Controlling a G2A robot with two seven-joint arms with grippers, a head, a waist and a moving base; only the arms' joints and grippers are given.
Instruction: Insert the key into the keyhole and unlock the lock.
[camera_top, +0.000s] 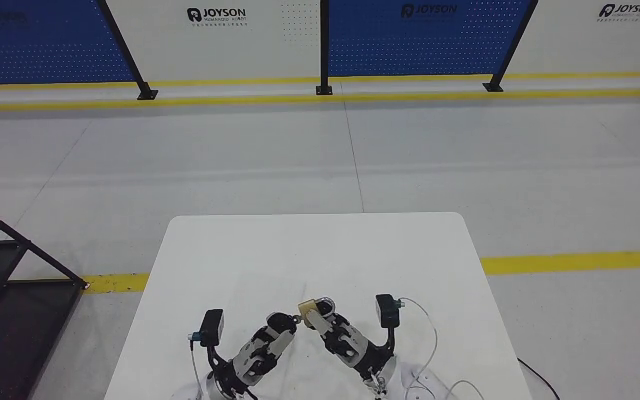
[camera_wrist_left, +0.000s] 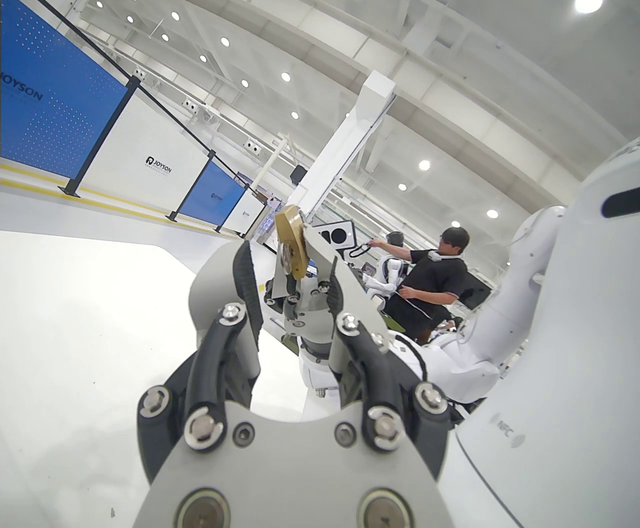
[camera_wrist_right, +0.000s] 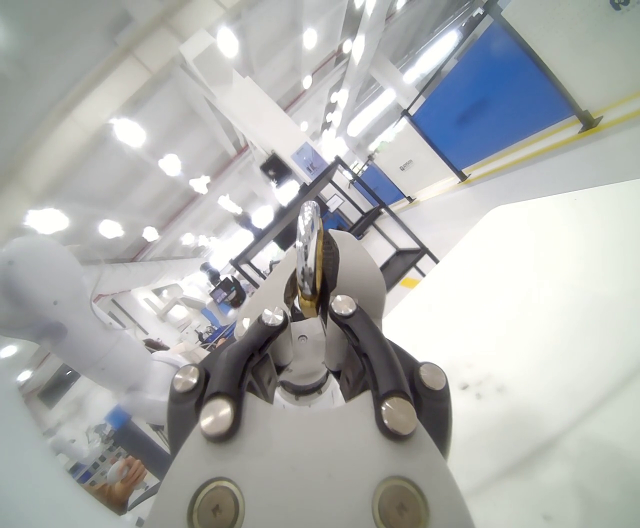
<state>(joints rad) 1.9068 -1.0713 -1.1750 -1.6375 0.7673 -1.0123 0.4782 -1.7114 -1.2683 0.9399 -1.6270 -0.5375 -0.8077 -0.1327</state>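
Inspection found the padlock (camera_top: 310, 305) held off the table (camera_top: 300, 250), above its 6 o'clock edge, between the two arms. The right gripper (camera_wrist_right: 312, 250) was clenched on the brass body, with the silver shackle standing clear beyond its fingertips. It approached the lock from about 4 o'clock in the top view.

The left gripper (camera_top: 291, 321) lay at about 8 o'clock of the lock, close against it. Its fingers (camera_wrist_left: 247, 280) stood apart, released, with the brass body framed between them in the left wrist view. Contact with the lock could not be confirmed.

The key could not be identified with certainty. A small silver round part showed on the face of the lock, but whether that was the key's head seated in the keyhole could not be told.

Assessment: the work stood at the insertion or turning step, with the lock presented and steadied by the right arm. The next move would call for the left fingers to close squarely on the key's head. They would then need to turn about the keyhole axis while the right grip resisted the twist. Misalignment or slip of the lock was the main risk.
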